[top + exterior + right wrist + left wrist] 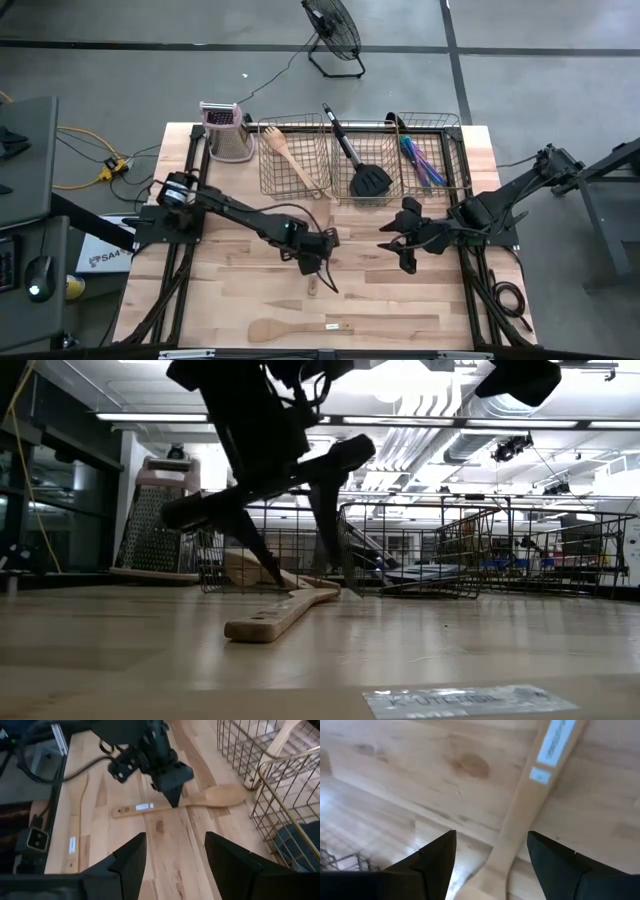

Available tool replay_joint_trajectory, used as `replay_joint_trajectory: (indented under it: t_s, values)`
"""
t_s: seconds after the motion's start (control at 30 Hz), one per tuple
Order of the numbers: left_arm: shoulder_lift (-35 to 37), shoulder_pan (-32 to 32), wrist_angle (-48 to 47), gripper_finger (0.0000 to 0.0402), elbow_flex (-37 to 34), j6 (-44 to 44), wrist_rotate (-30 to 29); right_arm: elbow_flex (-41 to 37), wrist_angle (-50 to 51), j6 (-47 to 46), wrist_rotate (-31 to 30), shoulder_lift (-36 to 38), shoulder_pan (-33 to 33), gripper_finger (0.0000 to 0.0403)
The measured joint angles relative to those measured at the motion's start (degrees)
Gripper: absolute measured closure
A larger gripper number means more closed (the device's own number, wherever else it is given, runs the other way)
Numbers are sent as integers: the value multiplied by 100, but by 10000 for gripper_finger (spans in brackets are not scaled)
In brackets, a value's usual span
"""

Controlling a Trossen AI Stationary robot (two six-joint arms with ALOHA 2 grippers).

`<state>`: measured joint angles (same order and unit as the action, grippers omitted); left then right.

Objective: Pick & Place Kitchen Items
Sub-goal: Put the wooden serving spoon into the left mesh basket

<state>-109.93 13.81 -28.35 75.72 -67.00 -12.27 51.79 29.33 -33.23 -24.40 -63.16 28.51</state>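
Loose wooden utensils number two on the table, three baskets [295,160] behind.

You saw a pale wooden spoon [185,801] with a white label, black spatula [362,170], pink-topped grater [225,130].

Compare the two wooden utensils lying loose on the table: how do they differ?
The wooden spoon has an oval bowl; the wooden spatula has a flatter, pointed blade.
The wooden spoon lies mid-table, under the open left gripper, fingers either side of its handle; the wooden spatula lies alone near the table's front edge, no gripper by it.
Both are light wood, flat on the table, outside the baskets, each with a handle sticker.
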Motion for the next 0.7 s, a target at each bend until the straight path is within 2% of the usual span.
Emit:
replay_joint_trajectory:
  t_s: [0.37, 0.7]
  values:
    - [-2, -67, -47, 162, 0, -458, 150, 0, -60, -17, -77, 0, 0, 208]
    - [-2, -70, -7, 162, 0, -463, 188, 1, -130, 0, -105, 0, 0, 208]
